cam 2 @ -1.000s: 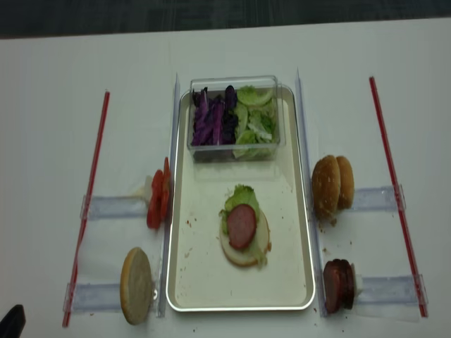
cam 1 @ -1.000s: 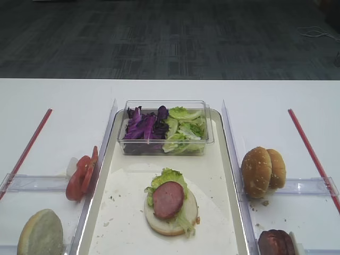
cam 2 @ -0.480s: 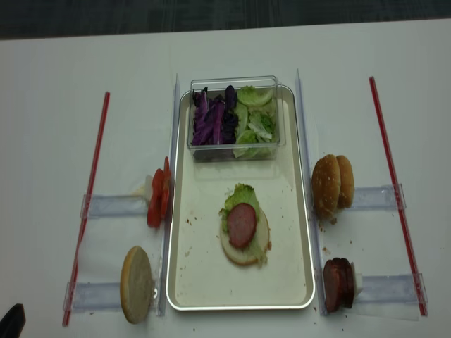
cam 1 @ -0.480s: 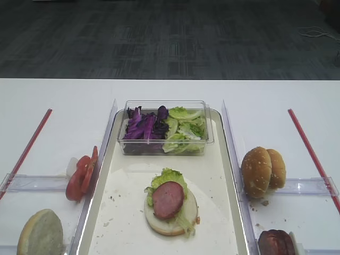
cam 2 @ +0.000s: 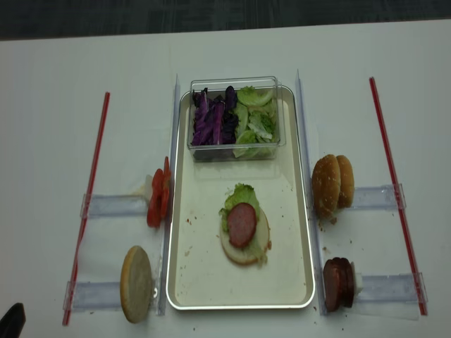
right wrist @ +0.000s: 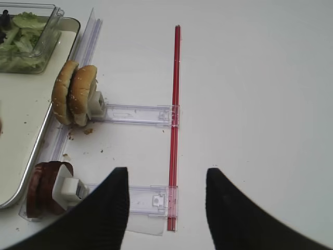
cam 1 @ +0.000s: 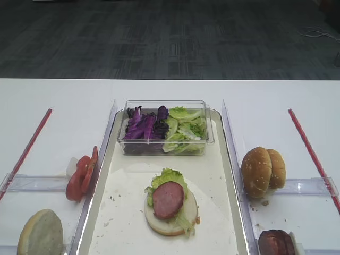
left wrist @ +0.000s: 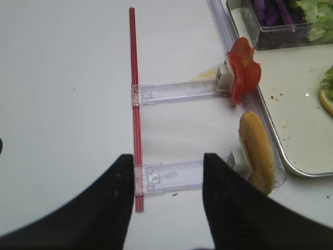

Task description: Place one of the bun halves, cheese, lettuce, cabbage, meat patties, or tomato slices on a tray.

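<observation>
On the tray (cam 1: 228, 159) lies a pale bun half (cam 1: 170, 223) with lettuce (cam 1: 169, 176) and a meat patty (cam 1: 168, 199) on top. More lettuce (cam 1: 186, 130) and cabbage (cam 1: 141, 127) fill a clear box at the tray's far end. Tomato slices (left wrist: 243, 75) and a bun half (left wrist: 257, 151) stand left of the tray. Sesame bun halves (right wrist: 75, 94) and meat patties (right wrist: 44, 187) stand right of it. My left gripper (left wrist: 167, 159) and right gripper (right wrist: 166, 172) hang open and empty over the table, outside the holders. No cheese is in view.
Clear plastic holder rails (right wrist: 135, 112) carry the upright food on both sides. A red strip (right wrist: 176, 104) runs along the right, another red strip (left wrist: 135, 99) along the left. Clear dividers (cam 1: 106, 138) flank the tray. Crumbs lie by the sesame buns.
</observation>
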Robot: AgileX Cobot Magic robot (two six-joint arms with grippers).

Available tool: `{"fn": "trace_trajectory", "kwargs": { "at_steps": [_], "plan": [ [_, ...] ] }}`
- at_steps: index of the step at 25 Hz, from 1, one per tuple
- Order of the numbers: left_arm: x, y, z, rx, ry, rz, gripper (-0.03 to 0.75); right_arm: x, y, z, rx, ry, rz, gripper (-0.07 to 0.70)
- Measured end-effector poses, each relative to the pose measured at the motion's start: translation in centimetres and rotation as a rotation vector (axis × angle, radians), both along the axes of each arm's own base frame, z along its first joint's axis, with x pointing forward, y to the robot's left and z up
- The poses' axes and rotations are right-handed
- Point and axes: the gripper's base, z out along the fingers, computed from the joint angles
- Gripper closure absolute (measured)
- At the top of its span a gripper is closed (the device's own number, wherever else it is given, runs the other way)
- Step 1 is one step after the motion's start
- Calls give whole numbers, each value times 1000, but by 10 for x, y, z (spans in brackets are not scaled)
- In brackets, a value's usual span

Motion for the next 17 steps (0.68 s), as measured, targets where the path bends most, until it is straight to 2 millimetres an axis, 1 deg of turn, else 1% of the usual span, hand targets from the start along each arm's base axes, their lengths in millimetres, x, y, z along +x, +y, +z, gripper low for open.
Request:
{"fn": "trace_trajectory", "kwargs": {
  "at_steps": [3, 5, 6, 7, 11, 17],
  "plan": [
    [0, 0, 0, 0, 0, 0, 419, 0, 0, 0, 2, 0, -1, 139],
    [0, 0, 0, 0, 0, 0, 419, 0, 0, 0, 2, 0, -1, 29],
    [0, 0, 0, 0, 0, 0, 419, 0, 0, 0, 2, 0, -1, -8],
    [0, 0, 0, 0, 0, 0, 419, 0, 0, 0, 2, 0, -1, -27],
    [0, 0, 0, 0, 0, 0, 419, 0, 0, 0, 3, 0, 0, -56],
    [0, 0, 0, 0, 0, 0, 419, 0, 0, 0, 3, 0, 0, -60]
  ]
}}
